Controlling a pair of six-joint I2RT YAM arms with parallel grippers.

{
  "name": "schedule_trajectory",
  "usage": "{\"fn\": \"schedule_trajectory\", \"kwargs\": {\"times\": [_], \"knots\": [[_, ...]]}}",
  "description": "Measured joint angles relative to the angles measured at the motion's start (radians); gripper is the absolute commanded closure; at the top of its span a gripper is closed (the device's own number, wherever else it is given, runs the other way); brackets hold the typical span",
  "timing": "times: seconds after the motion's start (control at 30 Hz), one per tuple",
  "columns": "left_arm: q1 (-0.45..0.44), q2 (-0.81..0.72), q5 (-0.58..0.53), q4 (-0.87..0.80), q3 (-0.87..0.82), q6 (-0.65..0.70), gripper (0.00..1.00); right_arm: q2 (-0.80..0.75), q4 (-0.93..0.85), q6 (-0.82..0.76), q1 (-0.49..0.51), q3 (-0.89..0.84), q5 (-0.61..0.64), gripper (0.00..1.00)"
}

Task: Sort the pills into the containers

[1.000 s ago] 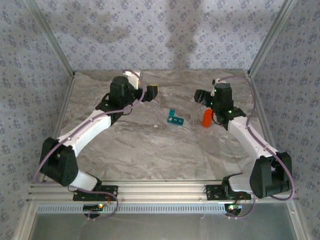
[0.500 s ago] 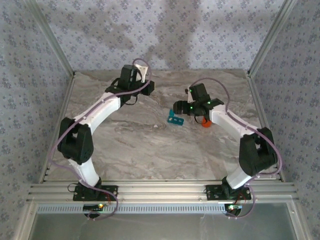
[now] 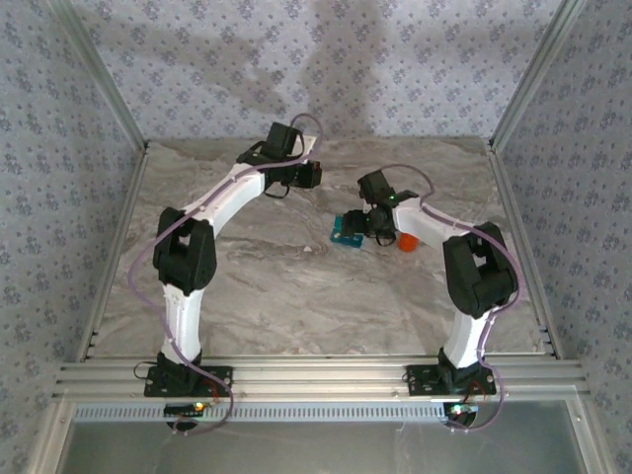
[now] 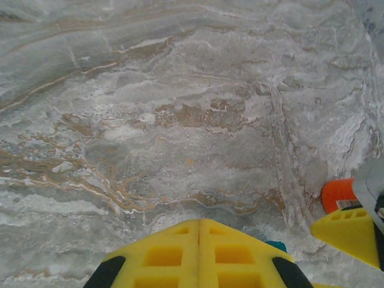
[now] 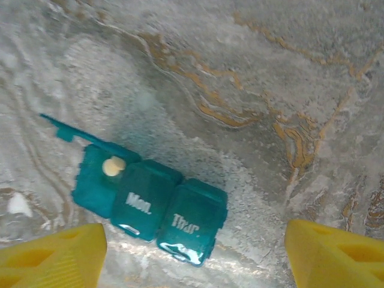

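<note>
The teal containers [image 5: 150, 201] lie on the marble table as a short strip of three compartments. Two lids marked "Mon." and "Thur" are closed. The left compartment stands open with one cream pill [image 5: 113, 165] in it. My right gripper [image 5: 192, 258] hovers over the strip, open, its yellow fingers [image 5: 51, 255] wide on either side and touching nothing. From above, the right gripper [image 3: 367, 225] sits just right of the containers [image 3: 345, 230]. My left gripper [image 4: 200, 240] is shut on nothing above bare table, at the far middle [image 3: 306, 176].
An orange bottle [image 3: 406, 240] stands just right of the right gripper; it also shows at the right edge of the left wrist view as the orange bottle [image 4: 338, 193]. A small white fleck [image 5: 18, 205] lies left of the containers; I cannot tell what it is.
The left gripper has shut and its arm has swung right along the far side. The right arm has moved left from the orange bottle to over the containers.
</note>
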Motion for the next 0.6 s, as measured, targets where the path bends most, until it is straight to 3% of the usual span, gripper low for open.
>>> {"fn": "schedule_trajectory", "kwargs": {"times": [0.6], "knots": [[-0.060, 0.170, 0.000, -0.127, 0.175, 0.029, 1.00, 0.039, 0.021, 0.016, -0.044, -0.002, 0.005, 0.22]]}}
